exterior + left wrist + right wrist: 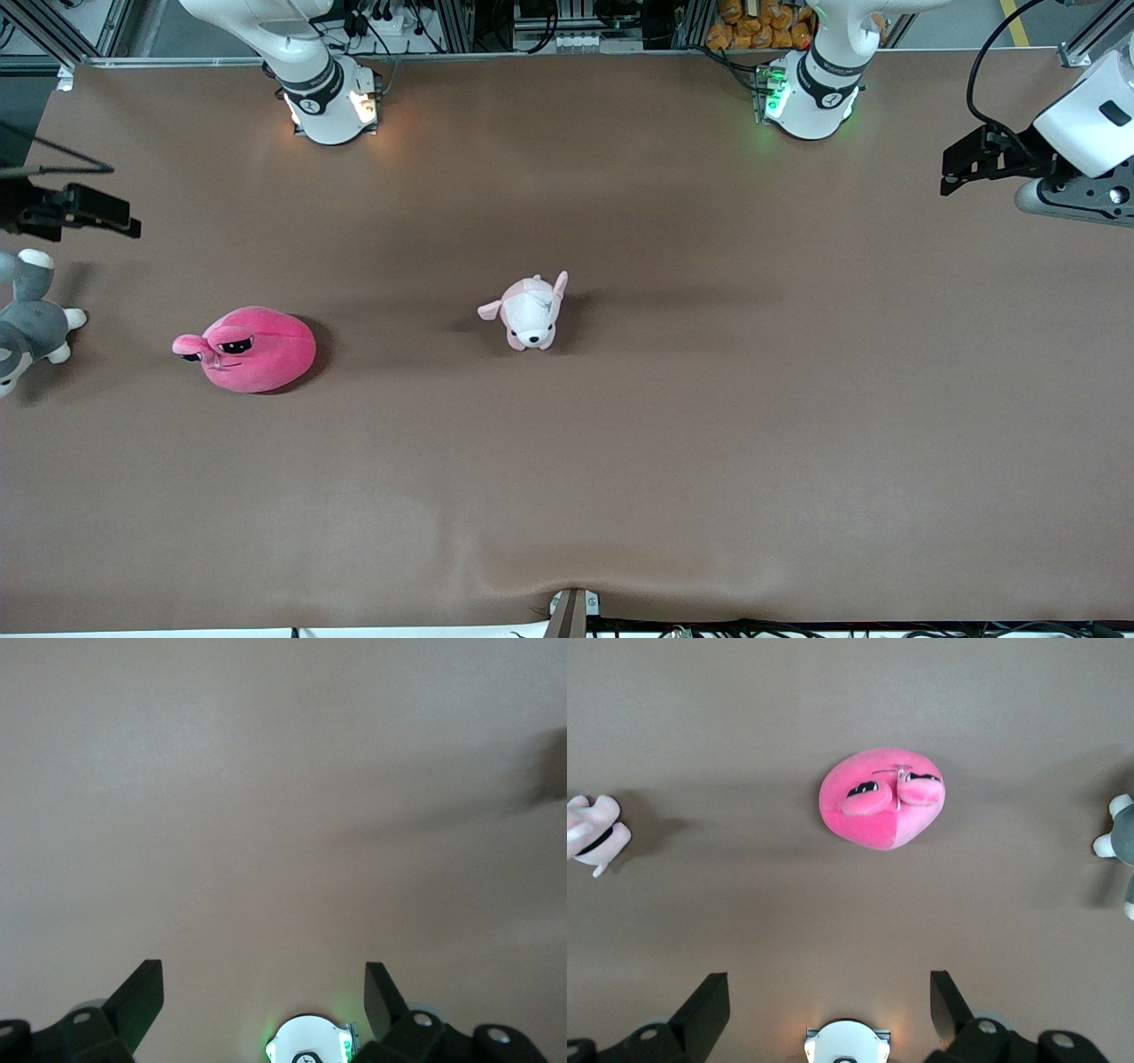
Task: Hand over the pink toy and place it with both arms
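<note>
A: Two white arms, dark grey bands at the joints; the right arm's base [332,111] glows warm white.

B: And the left arm's base [802,102] glows green. Black cable loops over its silver wrist; angular black fingers [142,997].

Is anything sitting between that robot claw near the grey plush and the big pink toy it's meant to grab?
Nothing visible. The right gripper hangs open above the table, and only bare table lies between it and the pink toy. The grey plush sits off to the side, and the pale puppy plush lies toward mid-table.
</note>
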Robot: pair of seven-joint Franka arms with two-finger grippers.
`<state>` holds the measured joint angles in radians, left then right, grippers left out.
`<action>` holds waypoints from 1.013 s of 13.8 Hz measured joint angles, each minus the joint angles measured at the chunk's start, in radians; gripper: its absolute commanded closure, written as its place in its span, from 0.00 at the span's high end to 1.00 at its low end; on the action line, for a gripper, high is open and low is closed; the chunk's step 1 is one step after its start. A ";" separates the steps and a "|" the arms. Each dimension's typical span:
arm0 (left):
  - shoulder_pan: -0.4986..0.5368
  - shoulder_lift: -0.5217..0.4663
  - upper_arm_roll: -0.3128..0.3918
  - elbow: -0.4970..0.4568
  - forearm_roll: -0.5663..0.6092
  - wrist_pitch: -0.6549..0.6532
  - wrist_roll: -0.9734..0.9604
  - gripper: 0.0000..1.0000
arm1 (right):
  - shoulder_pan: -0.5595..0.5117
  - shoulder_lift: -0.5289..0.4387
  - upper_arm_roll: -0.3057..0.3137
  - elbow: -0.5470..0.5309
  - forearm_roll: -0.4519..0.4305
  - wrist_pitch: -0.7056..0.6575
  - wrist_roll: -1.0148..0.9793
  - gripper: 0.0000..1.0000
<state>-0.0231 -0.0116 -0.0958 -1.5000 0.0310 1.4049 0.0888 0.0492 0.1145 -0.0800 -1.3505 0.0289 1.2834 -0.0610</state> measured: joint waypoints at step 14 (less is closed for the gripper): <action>0.030 0.001 -0.001 -0.006 0.003 0.034 0.000 1.00 | 0.002 -0.112 0.001 -0.074 -0.030 0.048 -0.020 1.00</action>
<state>0.0068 -0.0107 -0.0967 -1.5057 0.0342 1.4390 0.0893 0.0515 0.0026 -0.0792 -1.4245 -0.0008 1.3315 -0.0814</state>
